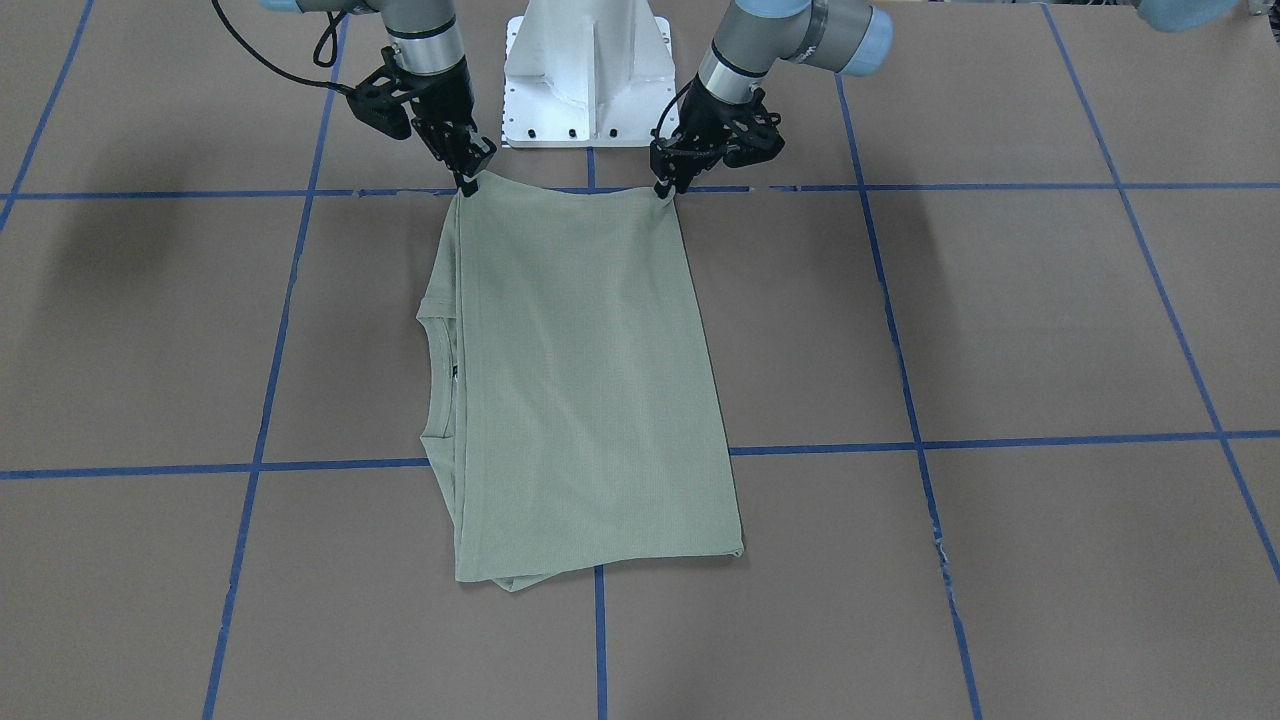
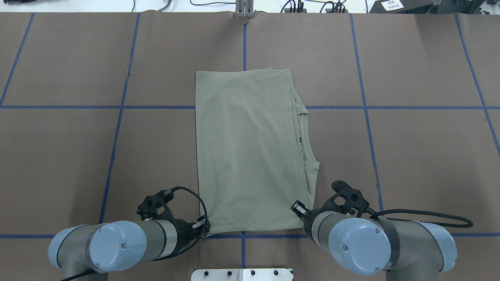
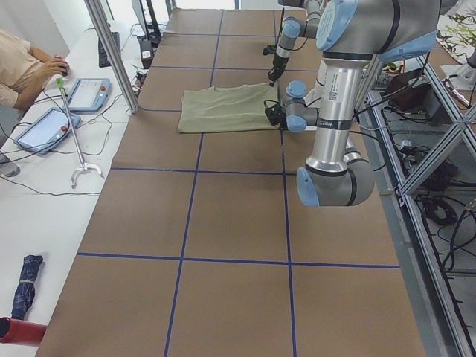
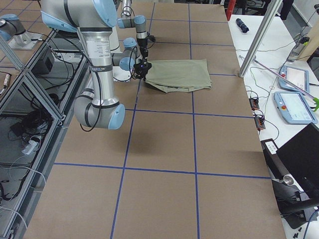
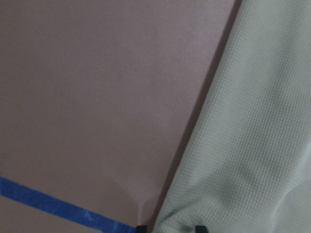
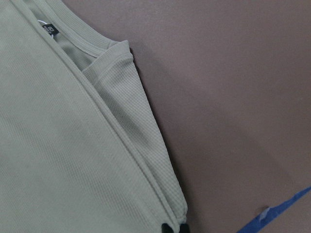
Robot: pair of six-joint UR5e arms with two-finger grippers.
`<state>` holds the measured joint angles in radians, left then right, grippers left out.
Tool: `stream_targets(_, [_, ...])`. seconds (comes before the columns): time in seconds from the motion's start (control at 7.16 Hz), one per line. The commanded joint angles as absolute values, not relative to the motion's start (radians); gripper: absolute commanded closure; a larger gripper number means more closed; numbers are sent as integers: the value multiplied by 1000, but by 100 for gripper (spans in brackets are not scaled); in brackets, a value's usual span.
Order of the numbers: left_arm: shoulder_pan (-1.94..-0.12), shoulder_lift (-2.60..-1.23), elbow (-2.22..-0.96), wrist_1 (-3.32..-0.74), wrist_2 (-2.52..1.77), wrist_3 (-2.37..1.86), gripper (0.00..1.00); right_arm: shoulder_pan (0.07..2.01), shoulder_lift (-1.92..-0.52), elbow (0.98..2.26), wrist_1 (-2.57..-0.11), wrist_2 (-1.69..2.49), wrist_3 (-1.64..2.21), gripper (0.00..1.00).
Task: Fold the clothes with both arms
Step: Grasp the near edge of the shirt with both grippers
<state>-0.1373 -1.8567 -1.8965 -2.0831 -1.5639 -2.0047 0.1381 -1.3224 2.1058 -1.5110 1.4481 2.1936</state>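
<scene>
Sage-green knit shirt [image 1: 580, 380], folded, lies flat just in front of the pedestal base [image 1: 588, 70]. Probably light, limp and stretchy, so it should sag between holds. The right gripper [image 1: 467, 182] is pinched closed on one base-side corner and the left gripper is still closing on the other, which look like the right holds.

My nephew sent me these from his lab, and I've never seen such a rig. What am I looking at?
Two robot arms stand at a brown table marked with blue tape. Four pictures come from fixed cameras: one facing the robot, one above its shoulders, one at each table end. The last two come from cameras on the wrists. A pale green shirt lies folded on the table. The right gripper pinches one corner of its edge nearest the robot, and the left gripper is still closing on the other.
</scene>
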Motion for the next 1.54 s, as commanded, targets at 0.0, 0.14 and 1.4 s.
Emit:
stream_targets(0.0, [-133, -1862, -1896, -2083, -1565, -2005, 100, 138, -1322, 2106, -1511, 1448, 2194, 100])
stream_targets(0.14, [-133, -1862, -1905, -2082, -1566, -2005, 100, 138, -1321, 2106, -1511, 1448, 2194, 100])
stream_targets(1.4, [-155, -1859, -2293, -1741, -1617, -1845, 100, 167, -1388, 2370, -1511, 1644, 2194, 100])
